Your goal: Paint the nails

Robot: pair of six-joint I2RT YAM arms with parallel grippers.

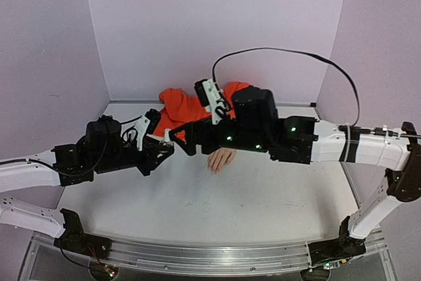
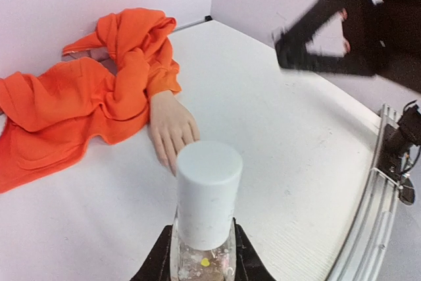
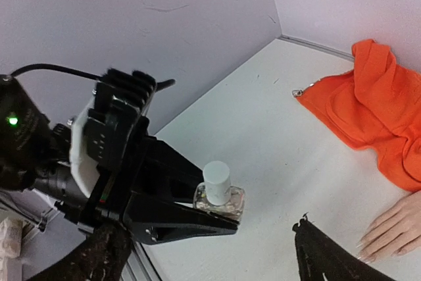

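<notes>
Gripping bottle [image 2: 206, 205], left tool [image 2: 201, 260], nails [image 2: 170, 162] just beyond

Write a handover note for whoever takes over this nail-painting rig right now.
Left gripper: shut on the polish bottle, upright, white cap on.
Right gripper: open, empty, facing the bottle.
Mannequin hand: palm down on the table, orange sleeve behind it; nails look unpainted.
Done: bottle picked up.
Left: uncap it, then paint every nail.
</notes>
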